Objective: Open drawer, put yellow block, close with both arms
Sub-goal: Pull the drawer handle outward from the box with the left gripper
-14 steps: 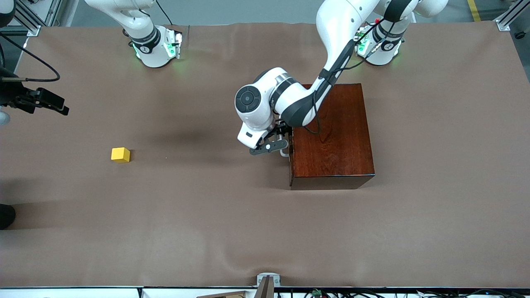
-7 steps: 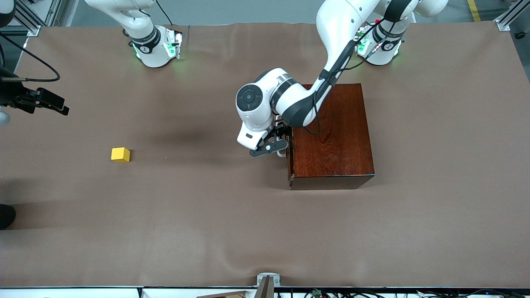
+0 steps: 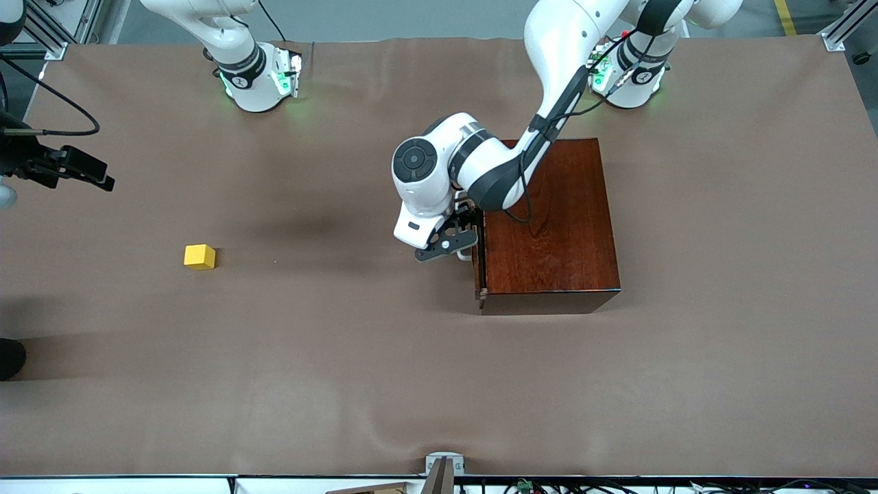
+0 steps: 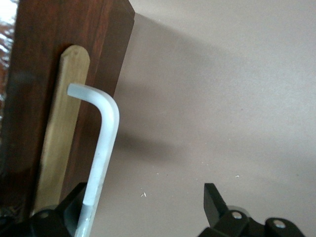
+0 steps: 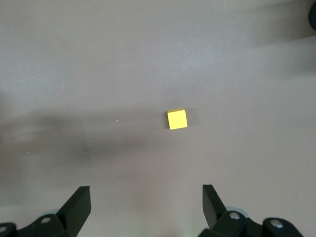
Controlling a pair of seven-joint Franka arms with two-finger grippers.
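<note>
Brown cloth covered the whole table (image 3: 357,384), and on it stood the dark wooden box (image 3: 552,226) toward the left arm's end. At its front, the drawer (image 4: 59,133) looked barely cracked open. The left end effector (image 3: 458,241) sat at the white handle (image 4: 101,148), jaws spread, with the bar running lengthwise between them beside one finger (image 4: 64,217); whether it touched, I couldn't tell. Any pull, I judged, must run straight out from the box front, toward the right arm's end. The yellow block (image 3: 199,256) lay well apart on bare cloth there. The right end effector (image 5: 146,207) waited above it with its jaws wide and empty. The front view showed only part of it at the edge.
</note>
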